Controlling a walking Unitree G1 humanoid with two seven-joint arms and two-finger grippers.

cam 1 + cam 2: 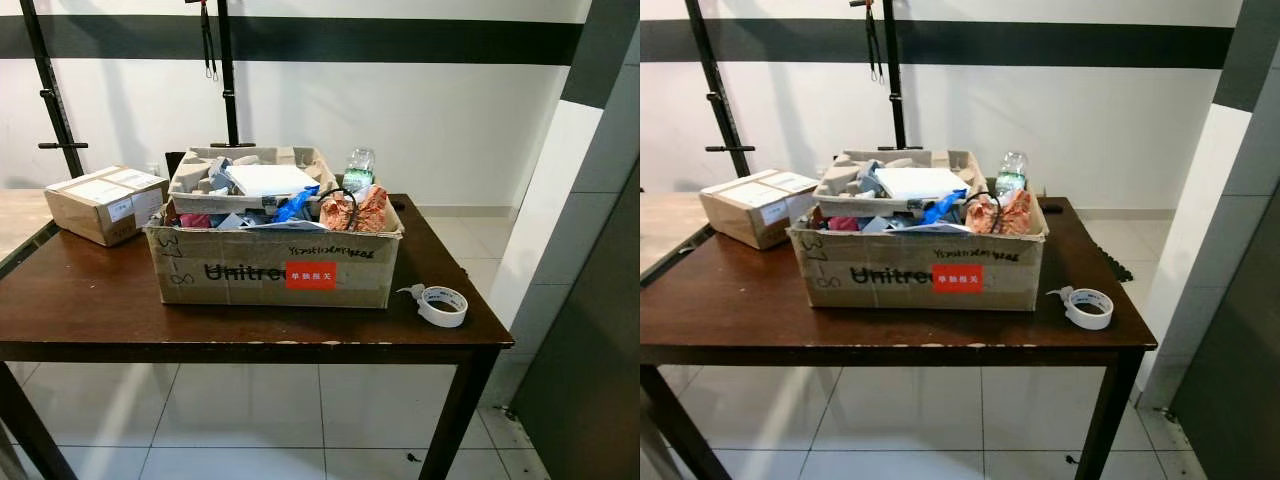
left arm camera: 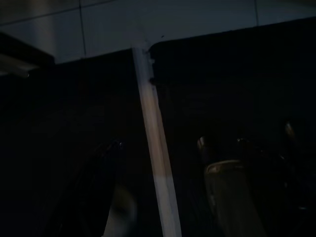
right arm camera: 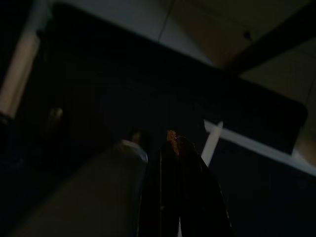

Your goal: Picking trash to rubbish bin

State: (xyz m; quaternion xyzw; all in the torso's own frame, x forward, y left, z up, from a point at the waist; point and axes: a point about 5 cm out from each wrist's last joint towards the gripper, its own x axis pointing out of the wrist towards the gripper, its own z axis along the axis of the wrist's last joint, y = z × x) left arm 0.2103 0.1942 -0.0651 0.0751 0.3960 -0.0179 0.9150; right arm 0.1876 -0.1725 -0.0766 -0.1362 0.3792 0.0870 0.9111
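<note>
On the dark wooden table point(image 1: 90, 300) stands an open cardboard box point(image 1: 275, 268), printed with black lettering and a red label, and everything else is placed from it. Inside the cardboard box the trash is heaped: a grey pulp tray point(image 1: 195, 178) at the back carrying a white flat slab point(image 1: 268, 180), a blue wrapper point(image 1: 296, 205) near the middle, and a crumpled orange-and-white wrapper point(image 1: 355, 210) at the robot's right end. Just behind that right end a clear plastic bottle point(image 1: 359, 166) stands upright. To the robot's left of the cardboard box, apart from it, sits a smaller sealed carton point(image 1: 105, 203). To the right of the box, near the table's front corner, lies a roll of white tape point(image 1: 442, 305) with a loose tail. Behind the box rise 2 black metal poles point(image 1: 227, 75) against a white wall with a dark band.

The wrist views are very dark. The left tool point(image 2: 158, 148) shows its 2 fingers spread apart, a pale strip between them. The right tool point(image 3: 158, 140) shows its fingers pressed close together, nothing visibly between them.
</note>
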